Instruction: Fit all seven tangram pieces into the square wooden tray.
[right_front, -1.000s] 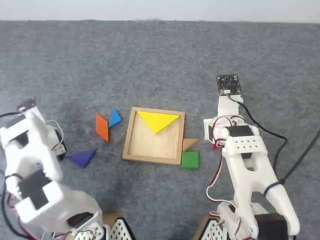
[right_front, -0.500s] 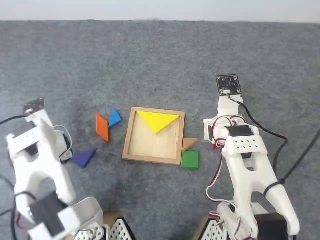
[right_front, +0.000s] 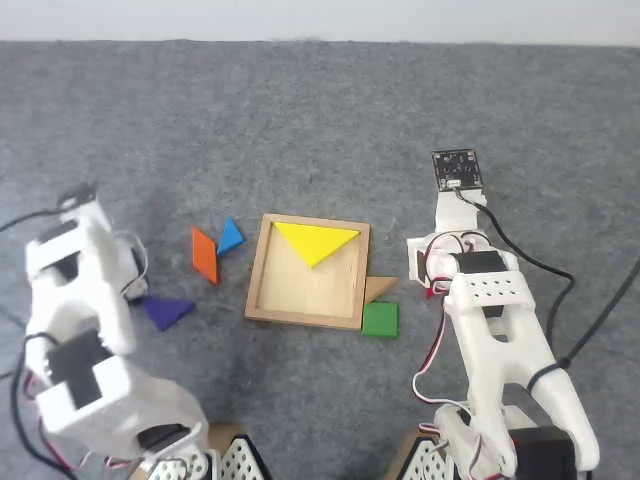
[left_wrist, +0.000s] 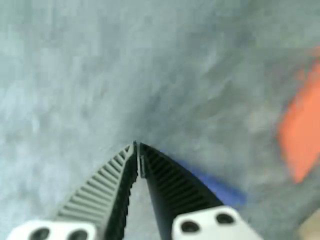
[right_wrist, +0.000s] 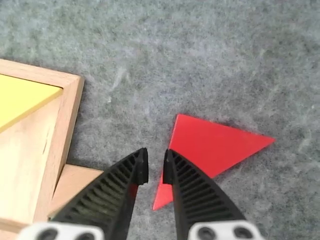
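Firstly, left gripper (left_wrist: 136, 148): fingertips meeting, nothing between them, low over grey felt (left_wrist: 100, 60). Purple triangle (left_wrist: 212, 181) lies just beside its black finger, orange parallelogram (left_wrist: 300, 132) near.
Right gripper (right_wrist: 155, 159): narrow gap between the tips, holding nothing, above a corner of the red triangle (right_wrist: 217, 142).
Square wooden tray (right_wrist: 67, 117): flat on the felt between the arms, yellow triangle (right_wrist: 20, 97) inside against its far wall.
Tan triangle (right_wrist: 75, 186): at the tray's near right corner, green square (right_front: 380, 319) just beside it.
Blue triangle (right_front: 231, 237): left of the tray, beside the parallelogram.
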